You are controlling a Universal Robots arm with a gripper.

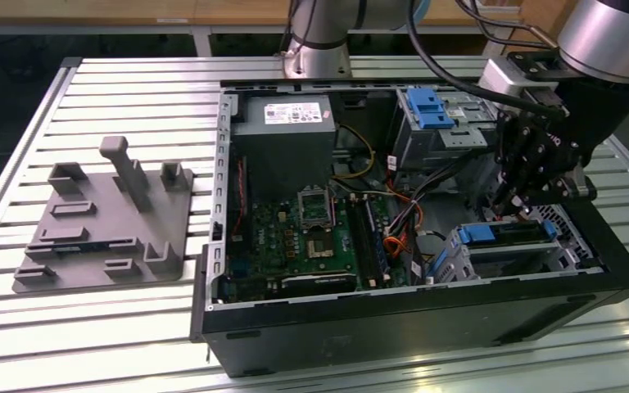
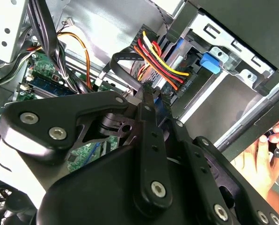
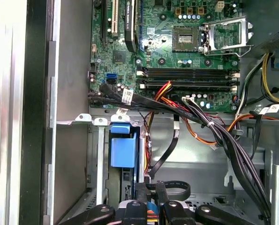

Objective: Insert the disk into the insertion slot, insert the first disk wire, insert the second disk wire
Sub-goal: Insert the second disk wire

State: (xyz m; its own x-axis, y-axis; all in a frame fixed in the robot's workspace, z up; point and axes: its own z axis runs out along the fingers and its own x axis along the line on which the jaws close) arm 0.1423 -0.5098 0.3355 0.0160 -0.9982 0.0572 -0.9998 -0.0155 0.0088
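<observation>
Black gripper (image 1: 511,205) hangs inside the open computer case (image 1: 402,319), at about three o'clock in the exterior view, just above the disk (image 1: 506,236); its fingers are nearly closed, most likely on something, but what they grip I cannot tell. Largest is the case on a slatted table (image 1: 128,90), with a grey fixture plate (image 1: 96,237) at nine o'clock. The green motherboard (image 1: 314,237) lies mid-case. The blue-framed disk sits in the insertion slot (image 1: 533,254); coloured wires (image 2: 158,58) run beside it. A hand (image 2: 266,154) touches the case edge.

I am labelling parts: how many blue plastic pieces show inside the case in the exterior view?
2. A blue clip on the tall cage; a blue carrier around the disk in the insertion slot, near the gripper. Cables may hide others.
</observation>
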